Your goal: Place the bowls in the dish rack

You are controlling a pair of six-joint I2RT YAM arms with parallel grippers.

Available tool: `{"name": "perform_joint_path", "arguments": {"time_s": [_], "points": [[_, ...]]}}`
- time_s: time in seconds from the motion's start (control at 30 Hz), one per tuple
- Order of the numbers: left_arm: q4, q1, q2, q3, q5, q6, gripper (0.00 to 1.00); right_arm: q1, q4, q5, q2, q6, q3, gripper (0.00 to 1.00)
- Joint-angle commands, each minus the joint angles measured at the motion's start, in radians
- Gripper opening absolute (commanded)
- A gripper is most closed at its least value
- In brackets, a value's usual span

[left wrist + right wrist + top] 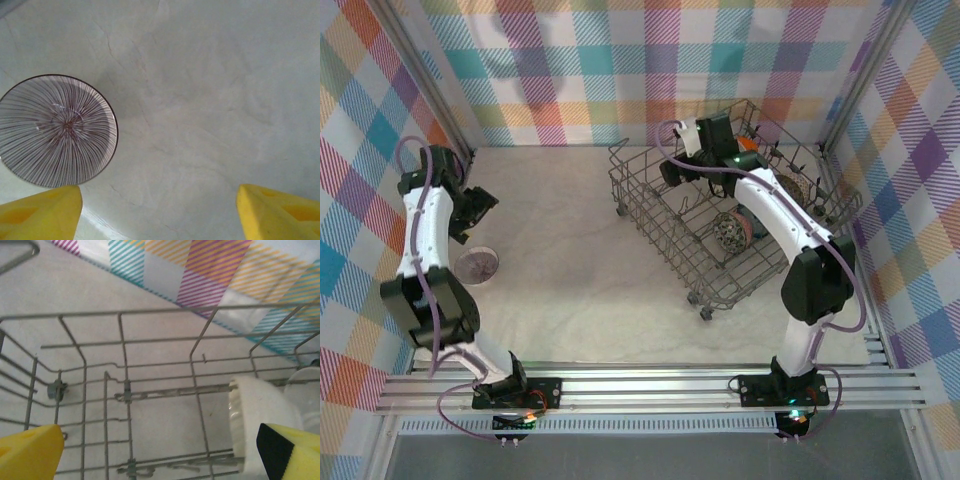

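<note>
1. Hanging over the bench [570,230], the left end effector [160,220] has its yellow fingers [40,212] wide apart, with nothing between them.
2. A striped bowl [57,130] sits flat on the bench at 10 o'clock from that end effector, not touching it.
3. From the top, this bowl is at 9 o'clock on the bench and the dish rack [665,215] is at 2 o'clock.
4. The right end effector [160,457] hangs over the rack's floor wires, wide open and holding nothing.
5. A white bowl [250,410] stands on its edge in the rack at 3 o'clock, just beside one finger. I cannot tell if they touch.
6. A brown-patterned bowl [728,230] stands in the middle of the rack.
</note>
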Motion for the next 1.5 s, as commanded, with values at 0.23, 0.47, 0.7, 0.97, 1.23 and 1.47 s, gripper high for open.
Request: {"name": "perform_joint_path", "arguments": {"time_s": [0.23, 0.47, 0.7, 0.97, 1.23, 1.47], "points": [[-0.029, 0.028, 0.21, -0.031, -0.022, 0.126, 0.77, -0.021, 0.06, 0.037, -0.245, 0.006, -0.142, 0.99], [-0.027, 0.03, 0.284, -0.05, -0.072, 0.162, 0.73, -0.035, 0.041, 0.047, -0.293, 0.026, -0.172, 0.99], [-0.007, 0.031, 0.323, -0.078, -0.073, 0.18, 0.58, -0.041, 0.043, 0.071, -0.32, 0.039, -0.195, 0.99], [0.004, 0.031, 0.314, -0.084, -0.04, 0.186, 0.32, -0.04, 0.048, 0.071, -0.335, 0.062, -0.214, 0.99], [0.025, 0.032, 0.282, -0.11, 0.022, 0.182, 0.14, -0.04, 0.051, 0.077, -0.348, 0.117, -0.226, 0.99], [0.07, 0.032, 0.204, -0.152, 0.117, 0.141, 0.03, -0.041, 0.027, 0.072, -0.333, 0.132, -0.2, 0.99]]}}
